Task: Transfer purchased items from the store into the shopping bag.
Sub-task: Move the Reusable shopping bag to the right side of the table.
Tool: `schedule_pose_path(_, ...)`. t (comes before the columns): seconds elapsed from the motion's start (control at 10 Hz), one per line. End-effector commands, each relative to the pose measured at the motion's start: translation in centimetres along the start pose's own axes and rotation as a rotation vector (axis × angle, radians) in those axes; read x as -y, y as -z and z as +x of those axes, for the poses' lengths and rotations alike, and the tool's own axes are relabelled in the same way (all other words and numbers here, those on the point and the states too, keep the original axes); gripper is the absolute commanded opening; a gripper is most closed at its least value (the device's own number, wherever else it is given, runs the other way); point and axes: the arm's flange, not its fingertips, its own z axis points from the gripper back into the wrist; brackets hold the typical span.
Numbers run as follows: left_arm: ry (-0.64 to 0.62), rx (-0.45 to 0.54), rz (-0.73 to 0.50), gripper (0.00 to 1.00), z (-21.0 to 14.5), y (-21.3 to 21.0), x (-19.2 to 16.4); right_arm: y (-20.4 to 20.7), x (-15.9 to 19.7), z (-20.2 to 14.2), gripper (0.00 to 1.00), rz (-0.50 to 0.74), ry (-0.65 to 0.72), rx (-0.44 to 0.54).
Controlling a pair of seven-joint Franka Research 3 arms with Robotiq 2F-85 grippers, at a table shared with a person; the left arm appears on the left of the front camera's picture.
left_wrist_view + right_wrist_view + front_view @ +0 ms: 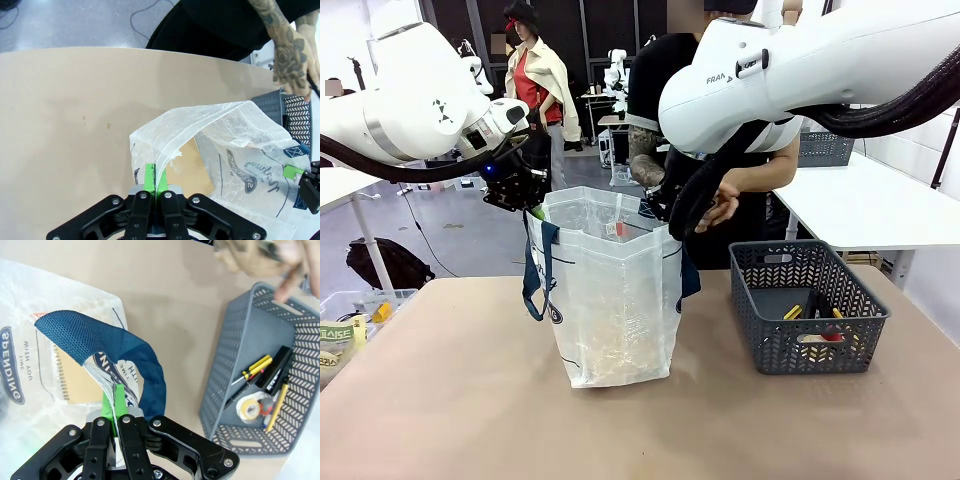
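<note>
Tabletop [440, 410] lies bare nearest the front camera. Beyond it the shopping bag [615, 300] stands upright at the middle, and the basket [807, 355] sits just to its right, apart from it. The left gripper [532, 208] is pinched shut on the bag's left rim. The right arm [790, 70] reaches over the right rim, its end hidden behind a black cable [705, 190]. The purchased items [812, 312] lie low in the basket, half masked by the lattice wall. A person's hand [725, 205] hovers at the far side between bag and basket, nearer the items than either claw. From the left wrist, the green pads [149, 179] close flat on a fold of translucent rim. From the right wrist, the right gripper [118, 402] is clamped on the rim beside the navy strap handle [130, 357], and a spiral notebook [75, 382] shows hazily inside the bag. Right of the bag, a yellow-handled screwdriver [254, 368], a tape roll [248, 409] and a pencil [276, 407] lie slantwise, roughly along the basket's length. With both claws busy on the bag, the hand is probably the one to move them.
</note>
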Motion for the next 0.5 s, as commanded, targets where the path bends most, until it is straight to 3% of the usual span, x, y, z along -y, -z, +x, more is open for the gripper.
schedule_pose_path(0.0, -0.016, 0.007, 0.002, 0.0, -0.34, -0.3, -0.23, -0.03, 0.27, -0.42, 0.0, 0.01, 0.017, 0.002)
schedule_pose_path(0.4, -0.016, 0.007, 0.002, 0.0, -0.34, -0.3, -0.23, -0.03, 0.27, -0.42, 0.0, 0.01, 0.017, 0.002)
